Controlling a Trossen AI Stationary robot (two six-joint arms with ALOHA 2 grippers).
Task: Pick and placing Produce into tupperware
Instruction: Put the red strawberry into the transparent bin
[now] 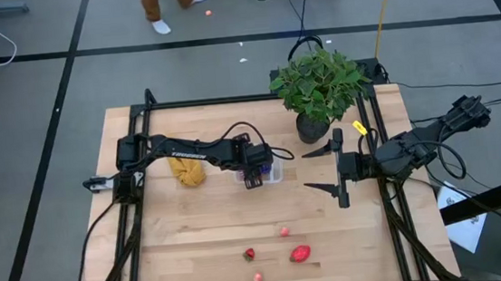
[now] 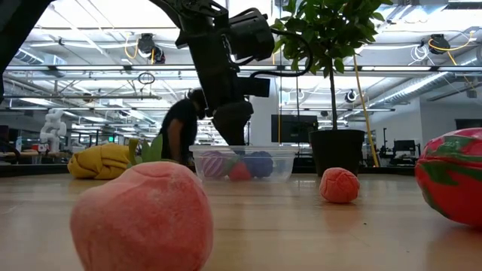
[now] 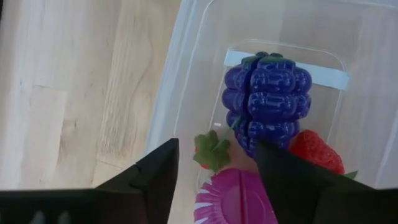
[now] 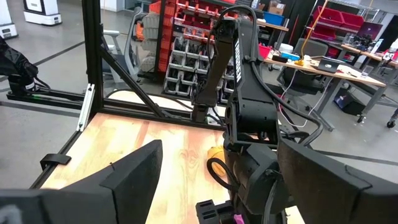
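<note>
Left gripper (image 3: 214, 168) released over the box (image 1: 274, 173), pink piece (image 3: 233, 199) dropped by grapes (image 3: 266, 99); lift straight up; right gripper (image 1: 330, 168) waiting, spread

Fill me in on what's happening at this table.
The left claw hangs open over the tupperware, which already holds purple grapes, a strawberry and a pink piece. Four more produce pieces lie near the table's front edge. The right claw waits open beside the plant.
</note>
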